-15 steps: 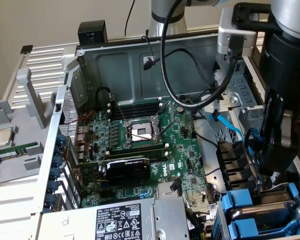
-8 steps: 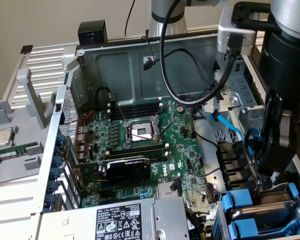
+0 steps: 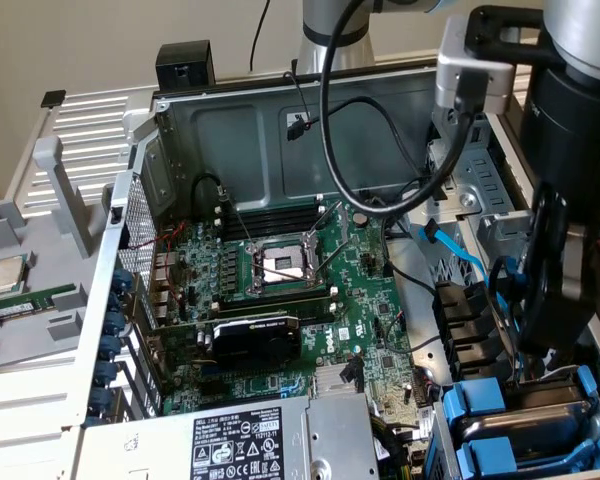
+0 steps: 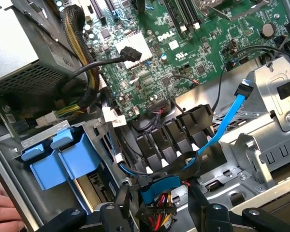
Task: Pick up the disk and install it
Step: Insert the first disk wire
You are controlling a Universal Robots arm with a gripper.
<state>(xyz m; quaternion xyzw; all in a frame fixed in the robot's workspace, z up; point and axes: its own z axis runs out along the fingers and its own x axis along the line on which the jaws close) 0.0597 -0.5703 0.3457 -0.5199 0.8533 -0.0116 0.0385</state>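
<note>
My gripper [image 3: 542, 362] hangs low over the drive bay at the exterior view's lower right. In the wrist view its two dark fingers [image 4: 120, 205] stand apart, so the gripper [image 4: 159, 200] is open, with a blue connector and a bundle of coloured wires [image 4: 158, 191] lying beyond the gap, not clamped. Two blue plastic carrier fronts [image 3: 485, 425] sit stacked in the bay just beside the gripper, and their blue tabs [image 4: 63, 157] show in the wrist view. I cannot tell which carrier holds the disk; its silver body and label are hidden.
A green motherboard [image 3: 300, 290] fills the open case, with the power supply [image 3: 250, 440] at its near end. A light-blue flat cable [image 4: 224, 121] loops over black plastic guides [image 4: 179, 130]. A person's hand [image 4: 0, 212] rests beside the case. A small square chip [image 3: 5, 272] lies on the grey panel.
</note>
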